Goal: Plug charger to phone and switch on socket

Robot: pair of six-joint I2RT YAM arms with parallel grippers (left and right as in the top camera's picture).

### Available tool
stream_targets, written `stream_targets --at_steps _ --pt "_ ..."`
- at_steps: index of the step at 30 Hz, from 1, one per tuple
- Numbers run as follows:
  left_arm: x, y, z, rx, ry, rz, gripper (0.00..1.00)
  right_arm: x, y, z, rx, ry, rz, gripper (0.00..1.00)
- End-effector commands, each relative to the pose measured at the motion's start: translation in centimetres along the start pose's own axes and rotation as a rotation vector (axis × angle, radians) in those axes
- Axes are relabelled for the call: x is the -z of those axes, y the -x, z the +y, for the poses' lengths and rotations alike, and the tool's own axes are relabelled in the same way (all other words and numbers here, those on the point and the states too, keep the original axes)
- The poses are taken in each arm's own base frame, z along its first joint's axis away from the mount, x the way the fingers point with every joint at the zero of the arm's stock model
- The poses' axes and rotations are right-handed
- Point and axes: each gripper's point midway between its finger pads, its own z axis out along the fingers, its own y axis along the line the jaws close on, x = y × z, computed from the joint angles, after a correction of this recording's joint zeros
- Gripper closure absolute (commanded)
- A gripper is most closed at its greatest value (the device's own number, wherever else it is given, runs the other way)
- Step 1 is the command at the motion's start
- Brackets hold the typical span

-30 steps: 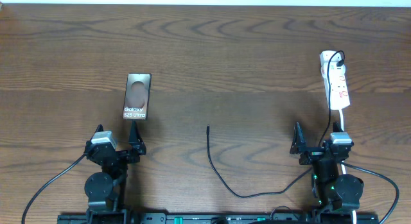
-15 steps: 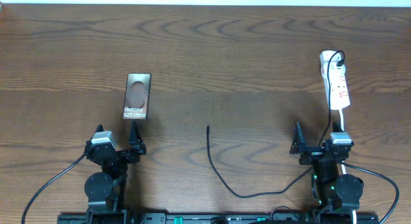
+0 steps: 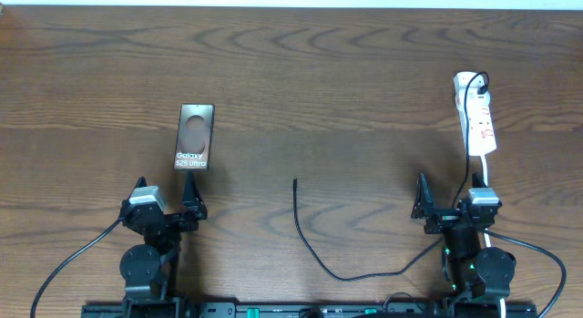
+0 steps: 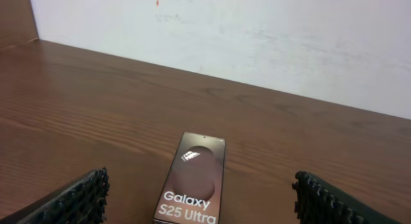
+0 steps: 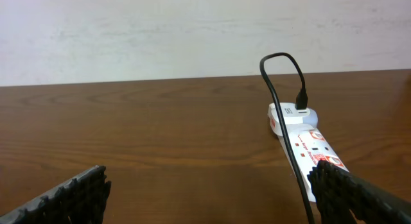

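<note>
The black phone (image 3: pixel 194 137) lies flat at the left of the table, screen up with a brown oval and "Galaxy S25 Ultra"; it also shows in the left wrist view (image 4: pixel 193 180). My left gripper (image 3: pixel 166 200) is open and empty just in front of it, its fingers (image 4: pixel 199 198) raised well above the table. The white socket strip (image 3: pixel 476 115) lies at the right, with a black plug at its far end (image 5: pixel 302 112). The thin black charger cable (image 3: pixel 314 256) lies in the middle, its tip (image 3: pixel 294 181) pointing away. My right gripper (image 3: pixel 446 197) is open and empty (image 5: pixel 209 195) in front of the strip.
The brown wooden table (image 3: pixel 319 72) ends at a white wall at the back (image 5: pixel 192 31). The strip's white cord (image 3: pixel 481 177) runs down towards the right arm base. The charger cable runs up along the strip to the plug (image 5: pixel 286 140).
</note>
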Motion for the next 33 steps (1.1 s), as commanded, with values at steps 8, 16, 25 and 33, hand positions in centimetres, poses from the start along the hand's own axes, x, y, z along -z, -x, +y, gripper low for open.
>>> stream_targets --at_steps 8,16,25,33 --pt "0.0 -1.3 1.6 -0.015 0.081 0.034 0.1 0.0 -0.1 0.0 0.013 -0.003 0.001 0.01" --pt "0.0 -1.3 1.6 -0.015 0.081 0.034 0.1 0.0 -0.1 0.0 0.013 -0.004 0.001 0.01" --pt "0.0 -1.2 1.6 -0.014 0.083 0.03 0.1 0.0 -0.1 0.0 0.013 -0.004 0.001 0.01" --pt "0.1 0.0 0.3 -0.013 0.017 0.008 0.1 0.0 -0.1 0.0 0.013 -0.004 0.001 0.01"
